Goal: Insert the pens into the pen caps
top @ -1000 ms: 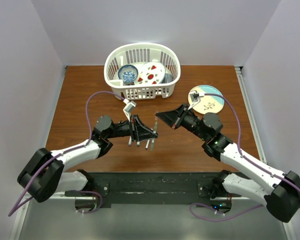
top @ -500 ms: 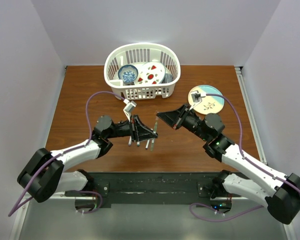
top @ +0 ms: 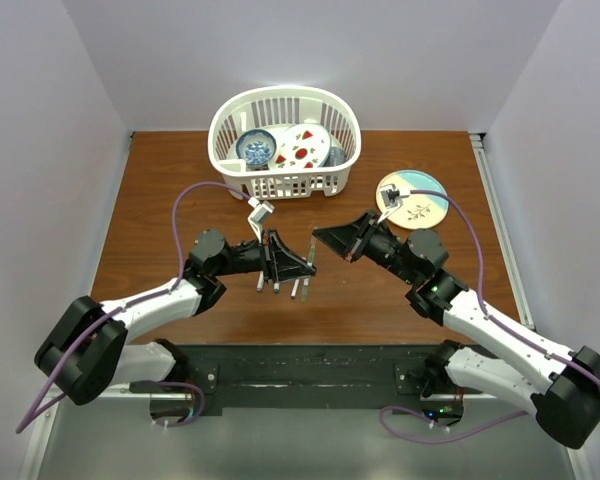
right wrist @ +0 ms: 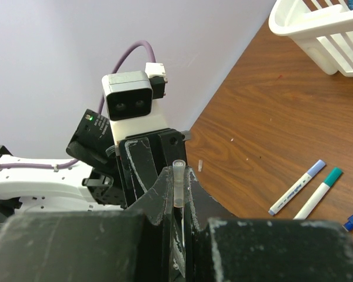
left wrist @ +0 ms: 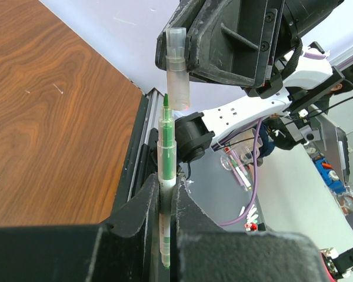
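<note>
Above the middle of the bench point(top: 160, 200), the left arm's fingers point(left wrist: 144, 205) clamp a green pen point(left wrist: 166, 147) whose long axis runs toward the right arm, tip just at the mouth of the clear cap point(left wrist: 177, 76) pinched in the right arm's fingers point(right wrist: 156, 194).

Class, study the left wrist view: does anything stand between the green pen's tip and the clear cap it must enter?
Nothing visible does. The left hand grips the green pen, the right hand grips the clear cap, and the pen's tip is right by the cap's lower end with no object between.
</note>
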